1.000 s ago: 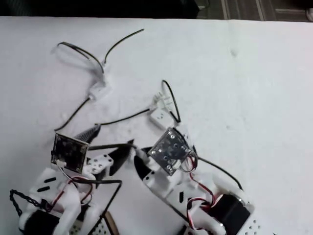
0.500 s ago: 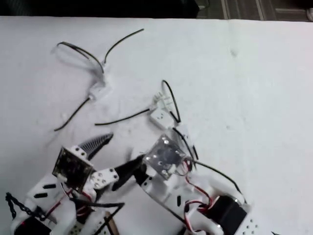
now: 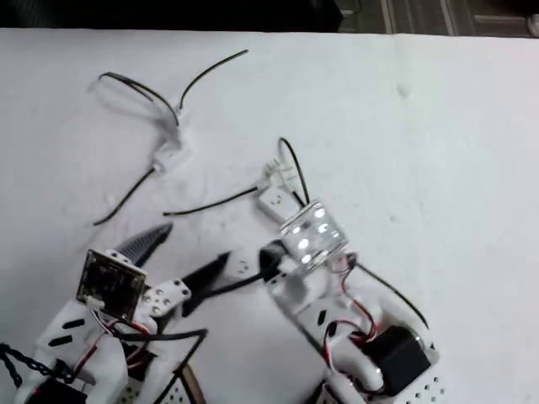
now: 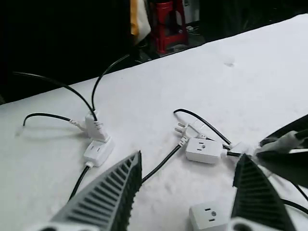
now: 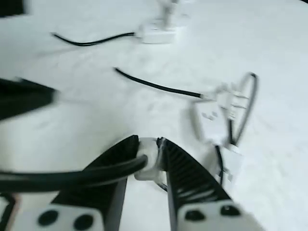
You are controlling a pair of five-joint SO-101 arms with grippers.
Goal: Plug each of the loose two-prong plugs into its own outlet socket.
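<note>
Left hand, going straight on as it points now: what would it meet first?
Probably the near white socket lying between the left hand's open fingers; beyond it, the black cable, though depth is unclear.

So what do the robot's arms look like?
Both are made of white plastic. The left arm and the right arm each carry a small square camera board at the wrist, looping red and black wires, and black, pointed jaws with ridges.

Harsh glare off white table (image 3: pixel 438 126)
</note>
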